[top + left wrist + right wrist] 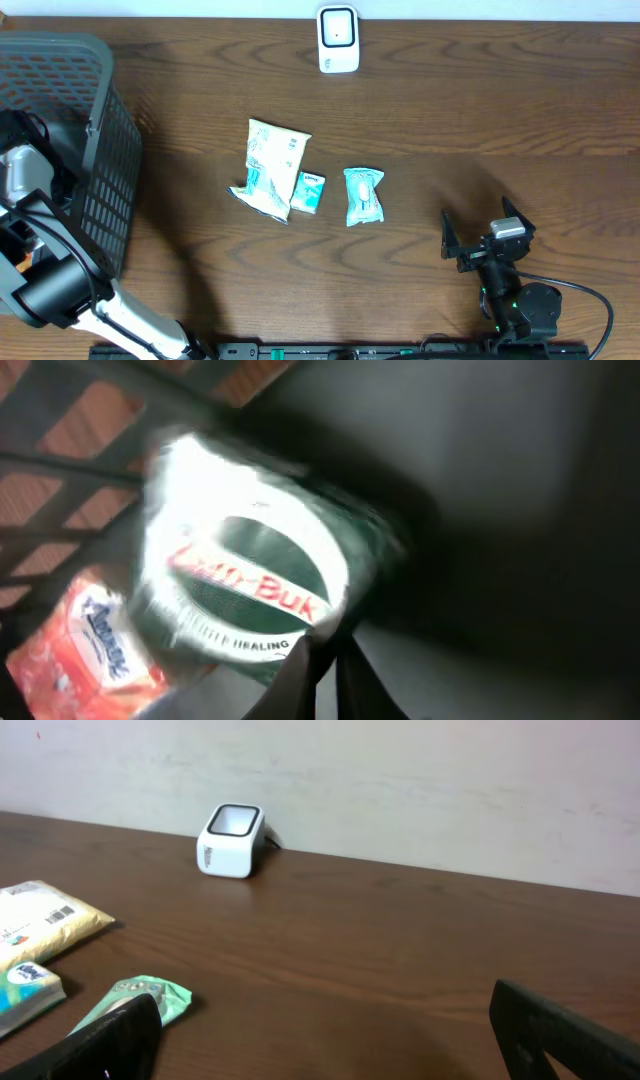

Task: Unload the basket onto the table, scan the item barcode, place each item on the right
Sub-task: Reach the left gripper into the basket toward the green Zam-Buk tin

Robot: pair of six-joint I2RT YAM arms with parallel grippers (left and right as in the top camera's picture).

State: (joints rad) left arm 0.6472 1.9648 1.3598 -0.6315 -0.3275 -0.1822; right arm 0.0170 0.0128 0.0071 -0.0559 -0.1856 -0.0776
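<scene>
The pick-up is under way. The left tool (322, 660), jaws pressed together, is meeting the near edge of the green-and-white pack (250, 560) inside the basket (105, 120) (a real pinch? cannot tell). The pack's lettering is running diagonally, upper left to lower right. Next comes opening the left jaws again, still at the basket. The right tool (482, 232) is hanging wide.

scanner (338, 38), top centre: 1
basket (115, 180), left edge: 1
packets (272, 165) (309, 191) (363, 195), centre: 3
green-white pack (250, 575) in basket: 1
red packet (90, 650) in basket: 1
</scene>
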